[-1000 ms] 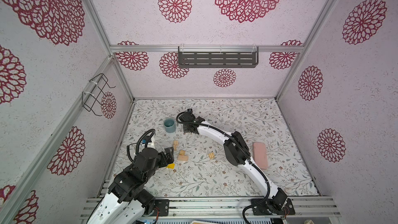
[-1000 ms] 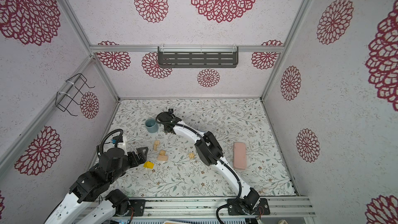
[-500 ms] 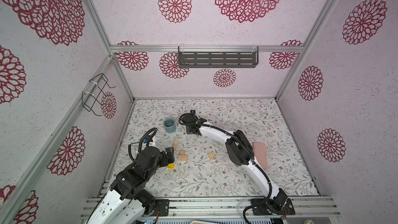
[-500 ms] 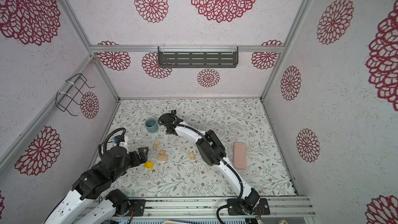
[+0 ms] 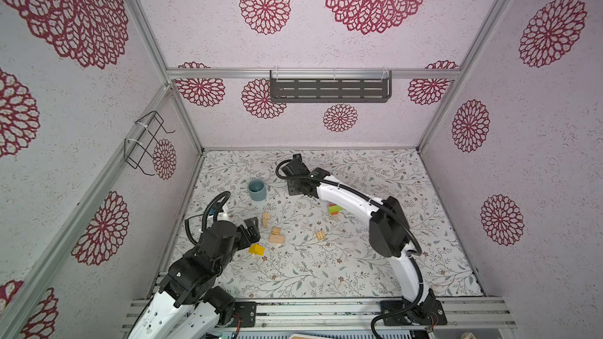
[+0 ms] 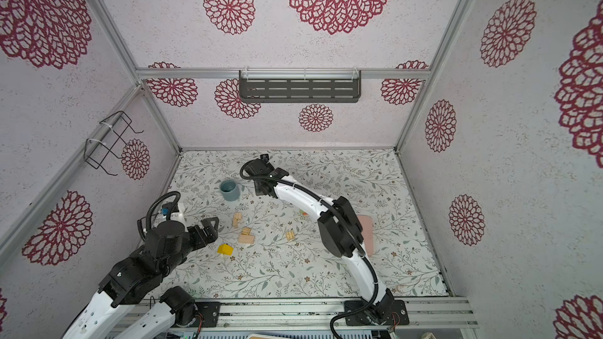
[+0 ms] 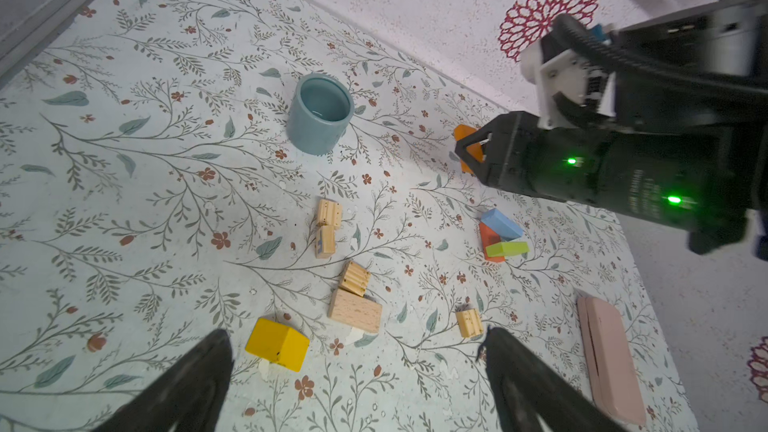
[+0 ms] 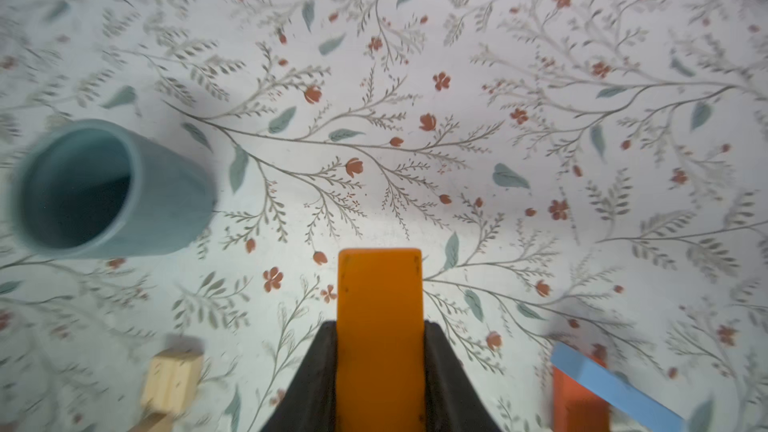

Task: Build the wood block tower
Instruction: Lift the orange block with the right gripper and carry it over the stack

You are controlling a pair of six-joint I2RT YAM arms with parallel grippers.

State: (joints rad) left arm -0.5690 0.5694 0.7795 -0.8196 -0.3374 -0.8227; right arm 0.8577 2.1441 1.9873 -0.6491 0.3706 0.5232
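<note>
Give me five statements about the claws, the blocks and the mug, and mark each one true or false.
1. The right claw grips an orange block. True.
2. The left claw is shut on the yellow block. False: its jaws stand wide open and the yellow block lies on the table, untouched.
3. The mug stands upright with no block in it. True.
4. The blue block lies alone, apart from every other block. False: it rests on a red block, with a green block against them.
5. The orange block stands inside the mug. False: it is held beside the mug, outside it.
</note>
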